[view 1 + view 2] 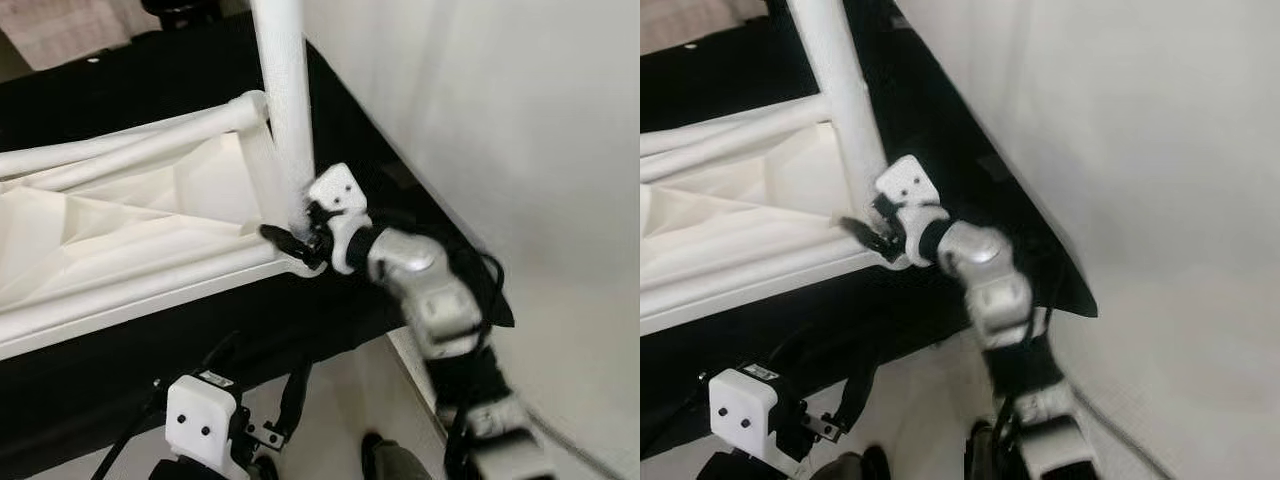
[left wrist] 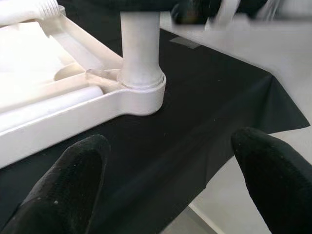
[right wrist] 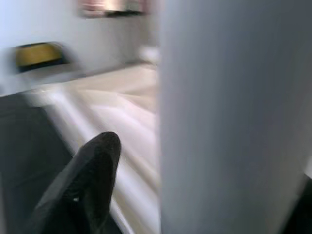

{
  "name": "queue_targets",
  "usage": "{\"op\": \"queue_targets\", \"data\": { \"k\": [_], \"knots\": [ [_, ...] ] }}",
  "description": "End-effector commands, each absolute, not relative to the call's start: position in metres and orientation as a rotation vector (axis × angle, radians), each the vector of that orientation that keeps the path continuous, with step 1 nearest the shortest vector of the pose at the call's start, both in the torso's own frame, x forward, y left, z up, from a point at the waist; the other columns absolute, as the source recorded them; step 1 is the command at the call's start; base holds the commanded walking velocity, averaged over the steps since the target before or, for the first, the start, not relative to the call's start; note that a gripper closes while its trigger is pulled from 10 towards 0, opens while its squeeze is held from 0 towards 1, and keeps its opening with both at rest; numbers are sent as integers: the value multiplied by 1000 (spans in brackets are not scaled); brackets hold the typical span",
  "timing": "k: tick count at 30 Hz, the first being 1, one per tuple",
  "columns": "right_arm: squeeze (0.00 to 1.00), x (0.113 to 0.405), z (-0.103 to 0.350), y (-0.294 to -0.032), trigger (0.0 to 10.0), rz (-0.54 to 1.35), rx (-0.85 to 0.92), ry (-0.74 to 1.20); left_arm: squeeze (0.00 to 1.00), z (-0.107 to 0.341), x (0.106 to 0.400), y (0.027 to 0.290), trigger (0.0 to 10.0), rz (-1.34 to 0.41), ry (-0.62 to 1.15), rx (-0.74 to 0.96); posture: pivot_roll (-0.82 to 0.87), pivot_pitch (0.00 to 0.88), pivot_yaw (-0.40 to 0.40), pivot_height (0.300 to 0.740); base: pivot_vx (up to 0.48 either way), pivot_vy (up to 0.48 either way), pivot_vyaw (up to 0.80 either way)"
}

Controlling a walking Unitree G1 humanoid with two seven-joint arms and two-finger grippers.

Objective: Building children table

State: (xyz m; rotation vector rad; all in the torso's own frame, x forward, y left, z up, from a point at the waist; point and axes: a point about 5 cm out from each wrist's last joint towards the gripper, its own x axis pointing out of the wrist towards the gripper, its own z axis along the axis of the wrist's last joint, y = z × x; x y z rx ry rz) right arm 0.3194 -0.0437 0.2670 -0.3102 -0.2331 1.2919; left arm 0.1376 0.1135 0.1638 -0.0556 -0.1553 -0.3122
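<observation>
On the black cloth [image 1: 150, 340], near its right corner, we see the white table top [image 1: 120, 250] lying upside down with one white leg [image 1: 285, 110] standing in its corner socket. Our right gripper [image 1: 292, 238] is open around that leg's base; our left gripper [image 2: 170, 180] hovers low beside the cloth, fingers [image 2: 68, 185] apart.

Table top [image 1: 130, 270]: white moulded plastic, smooth with a slight sheen, ribbed on its underside. Upright leg [image 1: 285, 110]: white plastic tube, smooth and matt, seated at the top's corner socket. Covering cloth [image 2: 204, 126]: black fabric, matt, lying flat, draped over its corner. Right gripper [image 1: 300, 237]: black matt fingers, silver brushed-looking metal arm casing, white plastic wrist block. Left gripper [image 2: 170, 185]: fingers black, matt, faintly speckled.
</observation>
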Motion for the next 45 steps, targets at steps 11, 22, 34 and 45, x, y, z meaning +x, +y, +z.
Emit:
{"op": "queue_targets", "data": {
  "k": [11, 22, 34, 45],
  "knots": [
    [0, 325, 256, -37, 10000, 1656, -482, -176, 0, 161, 133, 112, 10000, -312, -125, -52, 44, 323, 25, 740, 0, 0, 0],
    [0, 338, 254, -52, 0, 1591, -458, -174, 0, 161, 132, 111, 10000, -314, -122, -58, 29, 325, 25, 740, 0, 0, 0],
    [0, 293, 170, -75, 0, 506, -200, 118, 0, 159, 134, 113, 10000, -327, -119, -58, -4, 312, 41, 740, 0, 0, 0],
    [678, 306, 212, -34, 10000, 906, -122, -53, 0, 158, 136, 114, 10000, -323, -122, -57, -1, 301, 35, 740, 0, 0, 0]
  ]
}}
